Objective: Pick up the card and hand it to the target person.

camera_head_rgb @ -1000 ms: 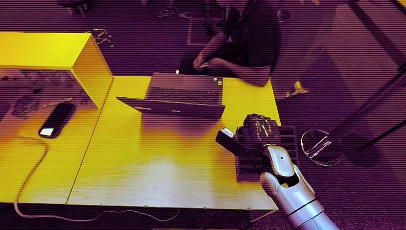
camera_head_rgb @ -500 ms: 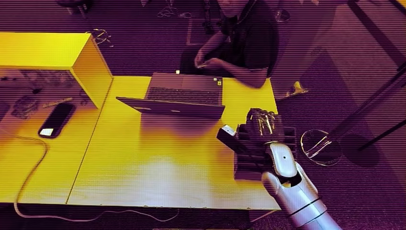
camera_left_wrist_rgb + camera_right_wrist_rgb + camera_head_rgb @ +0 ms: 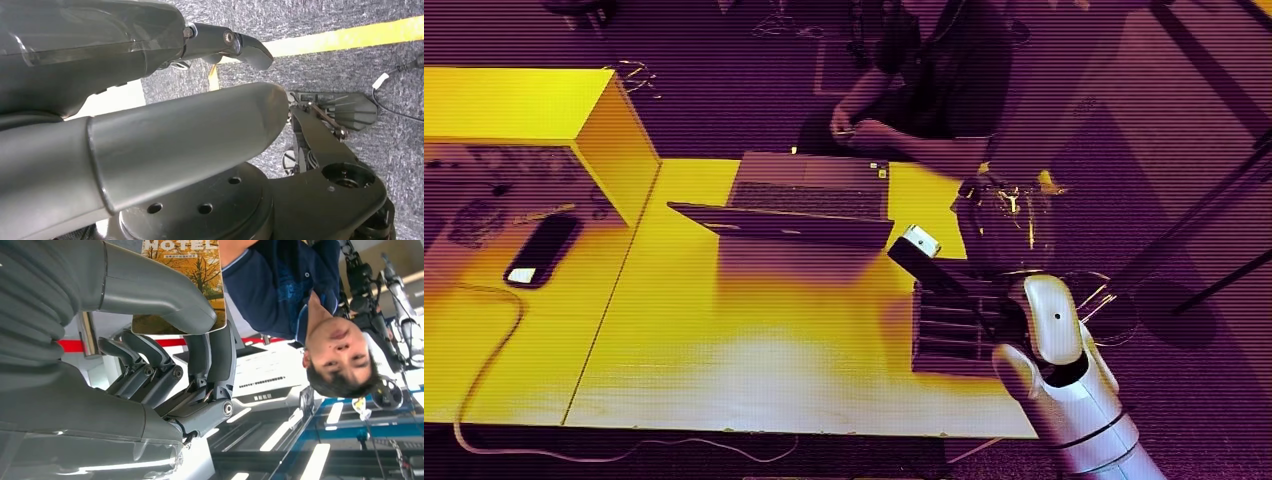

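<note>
Your right hand [image 3: 165, 360] clamps its thumb and dark fingers [image 3: 212, 355] on the card [image 3: 182, 275], a printed piece lettered "HOTEL" over an autumn-tree picture, as the right wrist view shows. The thumb presses across the card's face while the fingers back it from behind. In the head view, you see that same right hand [image 3: 1004, 215] raised above the right edge of the worktop [image 3: 754, 350], with the silver forearm running back toward the near right edge.

Just beyond the card sits the person [image 3: 295, 295] in a dark short-sleeved top, near your raised hand but not touching it. In the head view, the person [image 3: 944, 80] is seated at the worktop's far side with hands together behind an open laptop [image 3: 799, 200].

Below your forearm, a dark slotted rack [image 3: 949, 325] stands on the worktop near its right edge. A dark phone-like device [image 3: 542, 250] lies on the adjoining surface to the left, and a cable [image 3: 484, 350] trails beside it.

Your left hand [image 3: 150, 140] hangs over grey carpet with a yellow line [image 3: 345, 37]; its thumb and one finger stand apart, with nothing between them.
</note>
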Tool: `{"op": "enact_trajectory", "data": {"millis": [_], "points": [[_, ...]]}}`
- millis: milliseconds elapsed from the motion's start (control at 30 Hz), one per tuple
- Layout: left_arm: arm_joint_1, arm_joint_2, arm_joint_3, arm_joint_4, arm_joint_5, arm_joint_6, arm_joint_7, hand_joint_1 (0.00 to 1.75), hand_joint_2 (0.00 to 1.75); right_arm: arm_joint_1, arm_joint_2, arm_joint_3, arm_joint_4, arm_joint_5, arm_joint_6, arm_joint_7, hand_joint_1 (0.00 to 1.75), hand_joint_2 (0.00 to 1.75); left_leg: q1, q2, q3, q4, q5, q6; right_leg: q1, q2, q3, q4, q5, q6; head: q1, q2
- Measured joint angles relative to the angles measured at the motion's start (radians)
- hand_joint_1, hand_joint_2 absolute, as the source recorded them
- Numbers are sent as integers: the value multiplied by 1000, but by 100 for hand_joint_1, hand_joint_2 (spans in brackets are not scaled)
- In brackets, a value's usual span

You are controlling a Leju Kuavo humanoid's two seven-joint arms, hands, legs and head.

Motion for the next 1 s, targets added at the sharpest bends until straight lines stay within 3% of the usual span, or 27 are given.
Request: {"op": "enact_trajectory", "data": {"millis": [233,867,933,1000], "points": [[0,0,-3,0,-12,-15,-1,0,0,-6,-3,-6,45,2,-59,-50,175,175,0,0,0,0,0,0,0,0,0,0,0,0,0,0],[-1,0,-22,0,-26,-30,-1,0,0,-62,-3,-5,205,33,-79,-77,175,175,0,0,-1,0,0,0,0,0,0,0,0,0,0,0],[-1,0,-25,0,-26,-29,-1,0,0,-62,-3,-5,210,39,-78,-75,111,175,0,0,-1,0,0,0,0,0,0,0,0,0,0,0],[-1,0,-28,0,-24,-29,-1,0,0,-62,-3,-5,213,45,-74,-69,24,175,0,0,-1,0,0,0,0,0,0,0,0,0,0,0]]}}
